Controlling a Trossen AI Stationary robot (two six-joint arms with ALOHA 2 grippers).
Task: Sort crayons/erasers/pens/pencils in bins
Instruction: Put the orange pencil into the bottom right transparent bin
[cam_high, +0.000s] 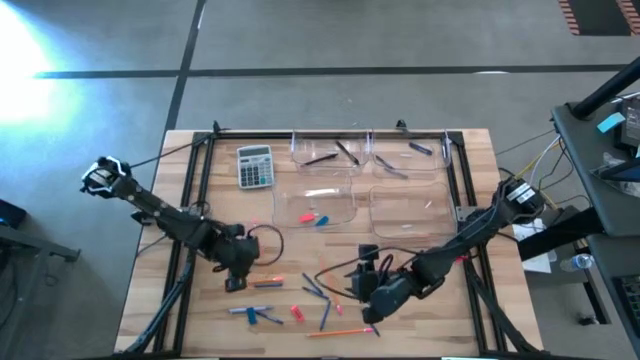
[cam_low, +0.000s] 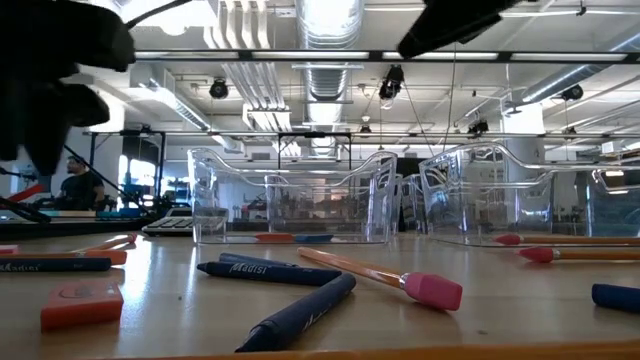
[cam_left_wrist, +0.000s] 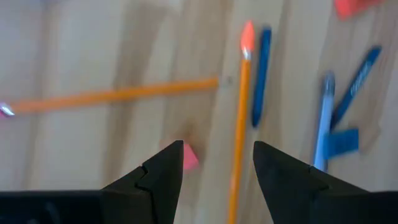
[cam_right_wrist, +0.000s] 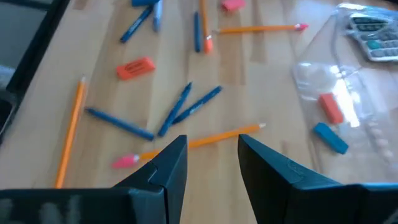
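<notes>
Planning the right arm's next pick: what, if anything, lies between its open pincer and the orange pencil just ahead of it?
Nothing visible. The right pincer, fingers open, hovers over the pencil, which lies alone on bare wood; the nearest blue pens lie beyond it, apart.

A: Can any writing be read here?

B: Only a little, and only in the low view. The dark blue crayon-like stick (cam_low: 268, 271) lying at the near middle of the wooden table carries pale lettering along its side that reads roughly "Madisi".

A: Anything else?

B: The same pale word shows on another dark blue stick (cam_low: 55, 265) at the near left, just behind the flat orange-red block (cam_low: 82, 304). That block has an embossed mark on its top, too faint to read.

A: And the grey calculator (cam_high: 255, 165) at the far left?

B: Its keys and display are too small to make out.
</notes>
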